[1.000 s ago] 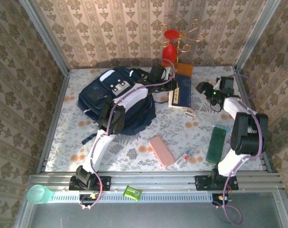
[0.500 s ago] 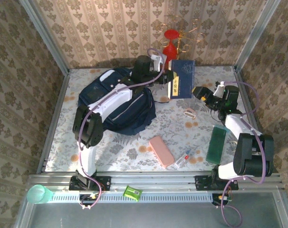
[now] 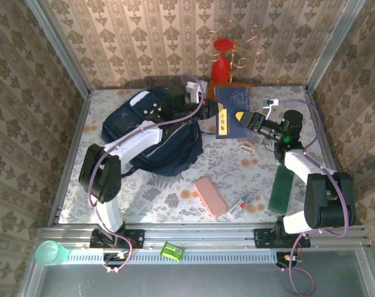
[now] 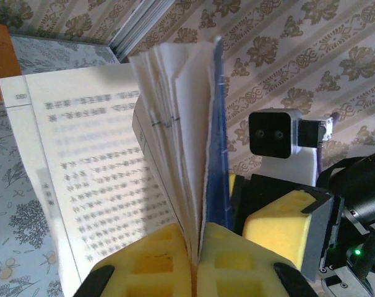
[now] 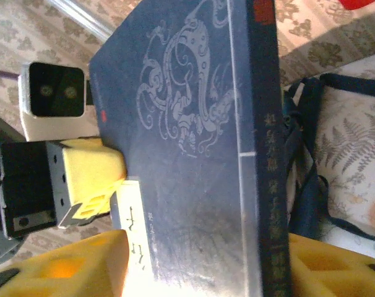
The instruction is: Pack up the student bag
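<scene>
The student bag (image 3: 151, 137), a dark navy backpack, lies at the back left of the table. A dark blue book (image 3: 232, 117) is held up on edge just right of it. My left gripper (image 3: 207, 105) reaches over the bag and is shut on the book's pages and cover (image 4: 175, 154), its yellow fingertips (image 4: 150, 260) pressed together. My right gripper (image 3: 243, 117) is at the book's right side. In the right wrist view its yellow fingers (image 5: 82, 266) sit on both sides of the book (image 5: 193, 154), touching it. A bag strap (image 5: 311, 185) shows behind the book.
A pink case (image 3: 210, 197), a pen (image 3: 240, 205) and a green case (image 3: 280, 185) lie at the front right. A small clip (image 3: 247, 148) lies below the book. A red vase (image 3: 221, 59) and an orange board (image 3: 240, 86) stand at the back.
The left gripper has tipped the book up on edge about where it lay. The right gripper has swung left to the book and is open at its right side.
</scene>
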Robot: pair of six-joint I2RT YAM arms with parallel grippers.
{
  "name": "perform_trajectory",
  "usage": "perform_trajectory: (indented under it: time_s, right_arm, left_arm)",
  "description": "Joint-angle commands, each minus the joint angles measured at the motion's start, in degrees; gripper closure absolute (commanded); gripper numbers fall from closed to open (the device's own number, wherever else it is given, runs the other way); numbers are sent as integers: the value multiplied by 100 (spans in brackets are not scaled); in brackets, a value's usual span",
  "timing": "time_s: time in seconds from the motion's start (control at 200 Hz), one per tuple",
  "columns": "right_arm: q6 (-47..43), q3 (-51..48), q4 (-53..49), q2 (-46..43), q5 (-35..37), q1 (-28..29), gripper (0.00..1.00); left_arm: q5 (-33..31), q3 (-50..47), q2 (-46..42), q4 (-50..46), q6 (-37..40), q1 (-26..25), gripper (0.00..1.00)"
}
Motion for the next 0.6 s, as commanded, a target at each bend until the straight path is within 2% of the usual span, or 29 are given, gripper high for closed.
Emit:
perform_trajectory:
  time_s: [0.0, 0.095, 0.12, 0.165, 0.205, 0.28, 0.335, 0.49, 0.545, 0.595]
  right_arm:
    - [264, -40, 696, -12, -245, 41, 63]
    - [359, -120, 729, -54, -221, 40, 81]
    - [361, -137, 694, -87, -190, 40, 84]
    - [356, -172, 570, -155, -125, 36, 89]
    - [336, -184, 386, -197, -68, 18, 94]
    - [309, -189, -175, -478, 143, -60, 100]
    - [274, -160, -703, -611, 303, -151, 100]
    - [144, -132, -1778, -891, 679, -351, 100]
    - [66, -132, -1931, -934, 777, -356, 100]
    - [36, -142, -1986, -928, 820, -356, 100]
  left_arm:
    - [29, -183, -330, 490, -199, 124, 100]
    - [-71, -391, -331, 490, -215, 221, 100]
    - [-106, -436, -322, 475, -208, 249, 97]
    - [-157, -522, -315, 406, -164, 310, 90]
    - [-227, -616, -335, 306, -57, 369, 79]
    - [-539, -922, -481, -62, 434, 469, 62]
    - [-1068, -1216, -677, -525, 1029, 502, 55]
    - [-3240, -1660, -1069, -2043, 3116, 234, 41]
    - [-3779, -1685, -1022, -2422, 3677, 97, 34]
    - [-4120, -1622, -901, -2733, 4033, -16, 32]
